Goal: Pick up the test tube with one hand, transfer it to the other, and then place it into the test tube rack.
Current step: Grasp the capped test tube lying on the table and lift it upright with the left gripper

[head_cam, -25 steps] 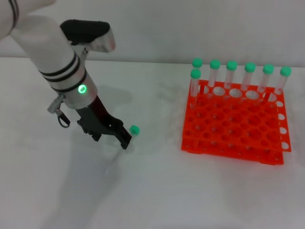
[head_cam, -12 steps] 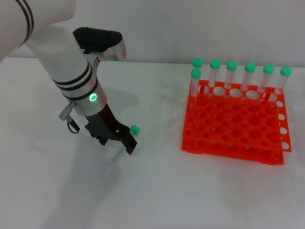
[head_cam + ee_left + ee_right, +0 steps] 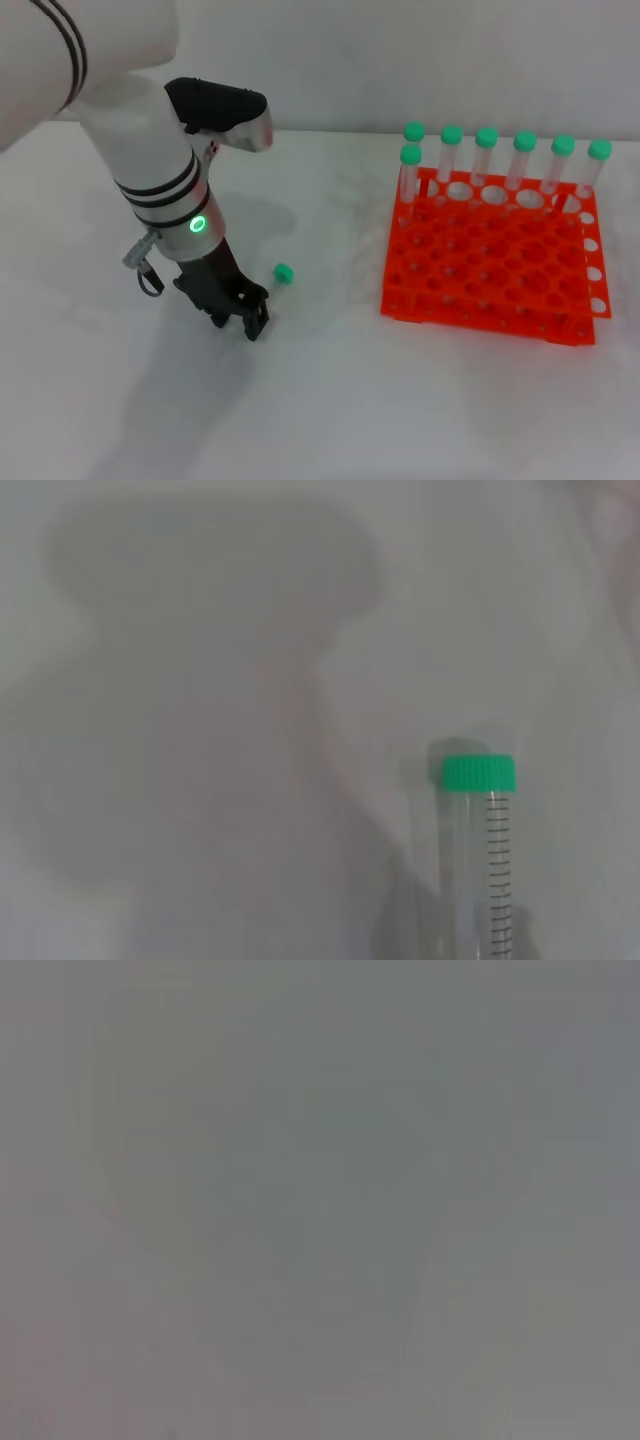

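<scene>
The test tube lies on the white table, its green cap (image 3: 283,271) pointing away from my left gripper. In the left wrist view the clear tube (image 3: 487,870) with its green cap (image 3: 479,772) shows close up on the table. My left gripper (image 3: 240,320), black on the thick white arm with the green light, is tipped down at the table over the tube's lower end. Its fingers stand a little apart on either side of that end. The orange test tube rack (image 3: 480,300) stands to the right. My right gripper is out of view.
Several green-capped tubes (image 3: 486,150) stand upright in the rack's back row, and one more stands at its back left corner. The right wrist view shows only plain grey.
My left arm has moved right and forward and tipped steeper, bringing the gripper down onto the tube's lower end. The tube's cap has not moved.
</scene>
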Tool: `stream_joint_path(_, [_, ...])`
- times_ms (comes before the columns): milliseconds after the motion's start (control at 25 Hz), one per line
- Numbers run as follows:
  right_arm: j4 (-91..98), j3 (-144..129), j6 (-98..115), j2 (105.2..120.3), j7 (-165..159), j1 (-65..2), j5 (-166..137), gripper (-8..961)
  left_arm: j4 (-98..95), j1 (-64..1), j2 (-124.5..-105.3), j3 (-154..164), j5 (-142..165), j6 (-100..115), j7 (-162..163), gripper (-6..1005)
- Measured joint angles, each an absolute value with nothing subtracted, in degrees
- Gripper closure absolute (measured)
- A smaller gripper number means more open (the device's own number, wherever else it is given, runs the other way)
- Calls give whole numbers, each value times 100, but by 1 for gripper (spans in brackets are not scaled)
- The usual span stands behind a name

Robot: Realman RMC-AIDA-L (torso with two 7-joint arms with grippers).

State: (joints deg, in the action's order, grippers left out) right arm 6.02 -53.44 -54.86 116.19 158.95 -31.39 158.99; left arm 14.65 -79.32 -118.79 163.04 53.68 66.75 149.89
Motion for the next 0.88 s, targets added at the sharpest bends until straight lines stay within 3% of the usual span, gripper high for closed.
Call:
stream_joint_path(120, [598, -5333, -5484, 11619, 15865, -3124, 15899, 113, 1426, -7918, -11875, 16304, 5371, 6606, 15014, 507])
stream_joint_path(360, [597, -5313, -5483, 11619, 15858, -3088, 15900, 115, 1353, -7919, -11874, 16304, 5375, 6547, 15012, 561])
stream_joint_path(560, [597, -5293, -5483, 11619, 15854, -3057, 15908, 117, 1300, -7898, -11876, 16304, 5350, 6375, 15010, 778])
stream_joint_path(880, [597, -5285, -5484, 11612, 15846, -3047, 15908, 119, 1336, -7851, -11873, 16295, 5079, 5626, 14886, 807])
